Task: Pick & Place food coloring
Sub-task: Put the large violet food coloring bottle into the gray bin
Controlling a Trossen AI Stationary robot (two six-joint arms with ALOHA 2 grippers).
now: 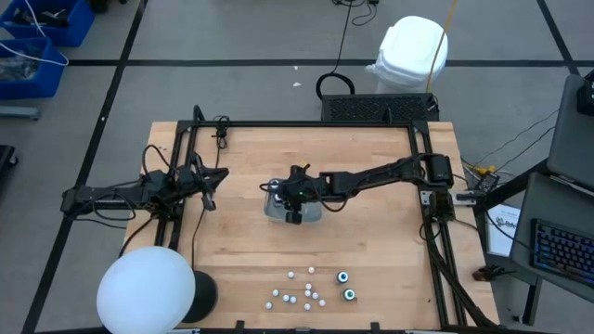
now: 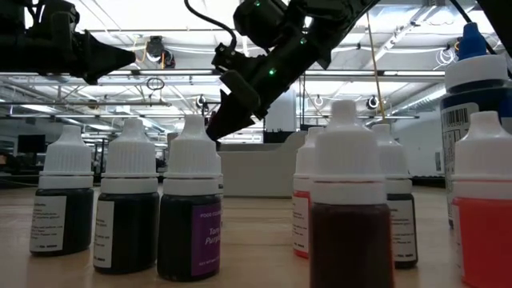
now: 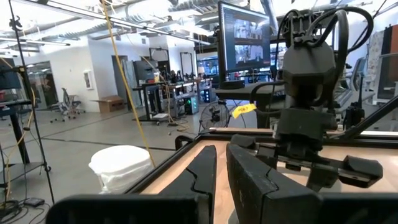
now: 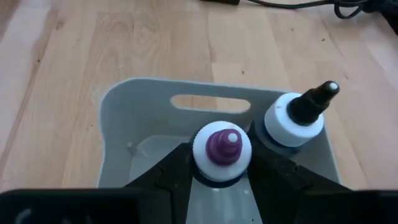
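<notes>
Right claw [image 4: 221,167] grips a purple-tipped bottle [image 4: 222,149] over the grey bin [image 4: 118,118], frame centre.
Risk: it knocks the black-tipped bottle [image 4: 297,118] touching alongside, or drops tilted; left claw [image 3: 221,168] waits, nearly closed, empty; more bottles [image 1: 306,292] sit lower centre.

A purple-tipped, white-collared food coloring bottle [image 4: 222,151] stands upright inside the grey bin [image 4: 134,99], pinched by the right tool [image 4: 221,180]. Beside it in the bin stands a black-tipped bottle [image 4: 297,117]. More bottles [image 1: 306,292] cluster well apart from the bin.
</notes>
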